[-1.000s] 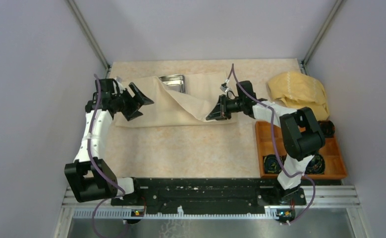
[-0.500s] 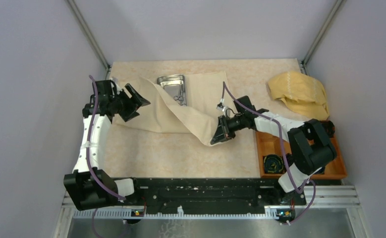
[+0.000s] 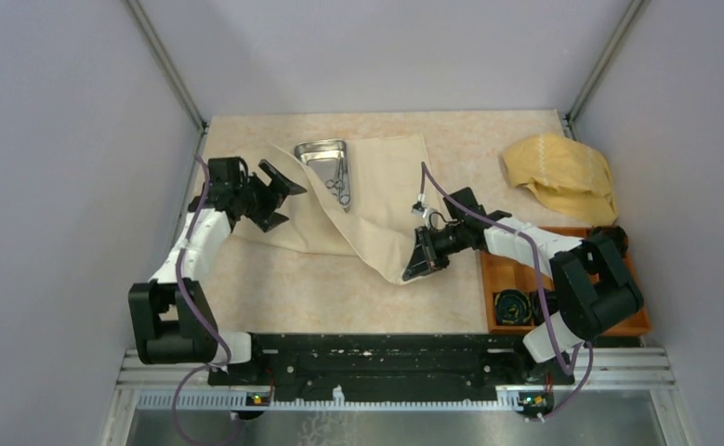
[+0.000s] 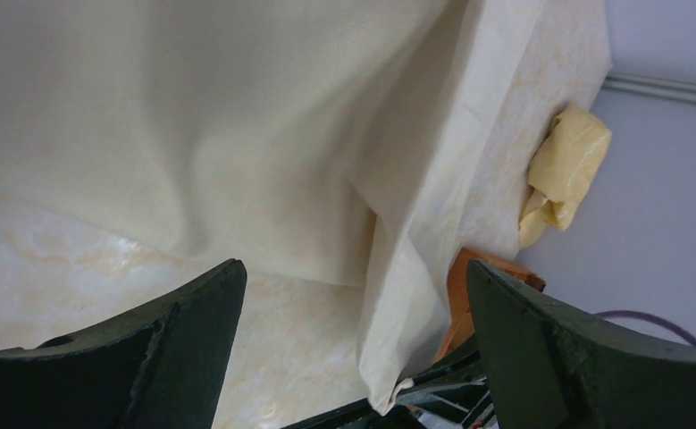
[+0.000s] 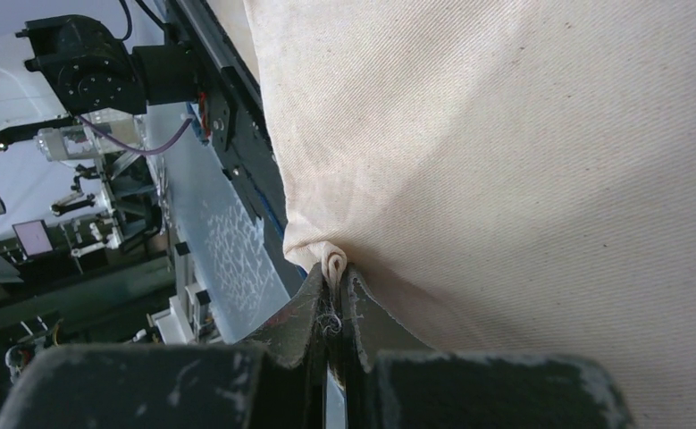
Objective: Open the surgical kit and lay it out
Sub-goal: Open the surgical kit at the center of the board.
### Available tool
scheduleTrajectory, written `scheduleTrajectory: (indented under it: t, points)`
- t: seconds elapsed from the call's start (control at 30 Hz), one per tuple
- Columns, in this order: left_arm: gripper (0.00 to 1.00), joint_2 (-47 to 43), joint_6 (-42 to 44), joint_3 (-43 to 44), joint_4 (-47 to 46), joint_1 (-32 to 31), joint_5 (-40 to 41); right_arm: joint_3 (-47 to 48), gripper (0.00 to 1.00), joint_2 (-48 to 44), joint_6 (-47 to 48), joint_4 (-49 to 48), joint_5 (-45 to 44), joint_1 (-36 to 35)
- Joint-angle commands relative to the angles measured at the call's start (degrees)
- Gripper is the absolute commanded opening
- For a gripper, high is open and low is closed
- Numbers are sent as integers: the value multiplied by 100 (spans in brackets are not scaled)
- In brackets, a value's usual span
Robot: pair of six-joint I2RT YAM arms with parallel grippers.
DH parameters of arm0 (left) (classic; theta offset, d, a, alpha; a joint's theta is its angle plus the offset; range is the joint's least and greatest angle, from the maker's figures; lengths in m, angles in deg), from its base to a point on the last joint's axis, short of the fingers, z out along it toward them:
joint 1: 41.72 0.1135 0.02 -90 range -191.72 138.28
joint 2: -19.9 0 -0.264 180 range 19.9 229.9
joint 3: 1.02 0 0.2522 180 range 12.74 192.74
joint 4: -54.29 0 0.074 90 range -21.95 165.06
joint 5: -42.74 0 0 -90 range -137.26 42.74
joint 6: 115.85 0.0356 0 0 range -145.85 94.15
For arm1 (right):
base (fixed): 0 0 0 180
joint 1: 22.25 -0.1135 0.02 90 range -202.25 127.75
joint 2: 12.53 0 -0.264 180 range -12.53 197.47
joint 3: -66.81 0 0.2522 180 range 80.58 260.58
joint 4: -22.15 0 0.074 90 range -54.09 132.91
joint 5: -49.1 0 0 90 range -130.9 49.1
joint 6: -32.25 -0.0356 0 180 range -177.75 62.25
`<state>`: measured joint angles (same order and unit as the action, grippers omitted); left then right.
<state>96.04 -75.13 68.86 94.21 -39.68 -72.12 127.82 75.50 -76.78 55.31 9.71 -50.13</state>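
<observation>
While its elbow folds over the orange box (image 3: 506, 265) of black coils at the near right, the R arm reaches fwd and left, low over the glossy marbled table (image 3: 321, 288). The R gripper (image 3: 423, 262) has its jaws pinched tight on a rolled corner of the cloth (image 3: 376, 186); the wrist view shows a fine twill weave, frayed threads at the hem, and the corner squeezed betw. the black pads (image 5: 313, 304). From that corner the cream sheet runs back as a long diagonal fold, soft and matte, w/ shallow creases. Further back on the left, the L arm is bent up at the elbow. The L gripper (image 3: 282, 197) hangs just over the cloth's left part w/ its curved black fingers (image 4: 192, 322) spread wide, holding nothing. Beyond, the shiny steel tray (image 3: 316, 149), rect. w/ rounded corners, lies half uncovered on the cloth near the far edge, slim scissors (image 3: 342, 186) lying inside along its right side. A crumpled yellow cloth (image 3: 562, 177) sits far right.
</observation>
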Motion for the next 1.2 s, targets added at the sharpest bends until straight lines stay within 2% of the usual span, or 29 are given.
scheduleTrajectory:
  t: [0.0, 0.2, 0.33, 0.43, 0.63, 0.77, 0.97, 1.07, 1.17]
  points:
    - [98, 585, -202, 767, -991, -28, -274, 140, 0, -297, 74, -65, 53, -62]
    - [88, 1437, -94, 1420, -1100, -80, 586, 74, 0, -361, 150, -25, 55, -66]
    - [91, 1925, -420, 1514, -1758, -137, 726, 109, 0, -419, 221, 86, 18, -67]
    - [90, 2329, -355, 1818, -1938, -178, 796, 118, 0, -483, 249, 136, -16, -63]
    - [78, 3156, 19, 2871, -1639, -420, 1048, 105, 0, -501, 323, 203, -47, -66]
    - [54, 3449, 221, 3330, -1111, -450, 1239, 37, 0, -551, 379, 246, -88, -64]
    - [1, 3417, 730, 3636, -35, -450, 1790, -22, 0, -672, 436, 418, -181, -69]
    - [0, 2963, 967, 3564, 784, -453, 2528, -21, 0, -814, 466, 689, -320, -66]
    - [0, 1897, 871, 3004, 1596, -457, 3380, -27, 0, -1024, 520, 1130, -588, -66]
